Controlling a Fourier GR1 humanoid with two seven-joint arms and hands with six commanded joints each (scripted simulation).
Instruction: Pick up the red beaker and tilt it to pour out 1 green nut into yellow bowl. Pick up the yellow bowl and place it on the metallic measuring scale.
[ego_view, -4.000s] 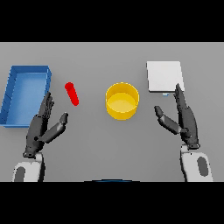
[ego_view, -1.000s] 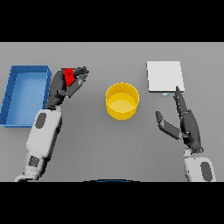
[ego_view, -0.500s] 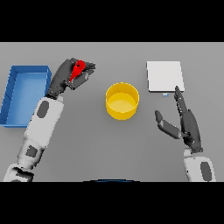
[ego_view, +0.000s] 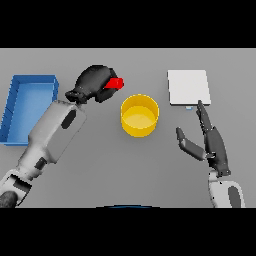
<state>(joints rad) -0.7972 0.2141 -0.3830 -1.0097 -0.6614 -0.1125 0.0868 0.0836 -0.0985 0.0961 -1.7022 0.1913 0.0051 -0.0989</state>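
We look down on a grey counter (ego_view: 100, 170). Our left hand (ego_view: 94, 84) is raised above it with its fingers curled round the red beaker (ego_view: 116, 83), so that only the beaker's red end pokes out on the side facing the yellow bowl (ego_view: 140, 115). The beaker lies nearly sideways in the grip, its end pointing toward the bowl, which looks to us like the set-up for pouring; the end sits up and to the left of the bowl's rim rather than over its opening. We cannot see the green nut, neither in the beaker nor in the bowl.

The bowl stands upright in the middle of the counter, open side up, apart from everything else. The pale square scale (ego_view: 188, 87) lies to the bowl's right and a little farther back. Our right hand (ego_view: 210, 142) waits near the scale's front edge, fingers straight and relaxed, thumb spread, holding nothing.

A blue tray (ego_view: 15, 107) sits at the left edge, behind our left forearm and clear of the pouring path. There is free counter between the bowl and the scale, and more in front of the bowl, so we judge that the bowl can be lifted and carried across without brushing anything.
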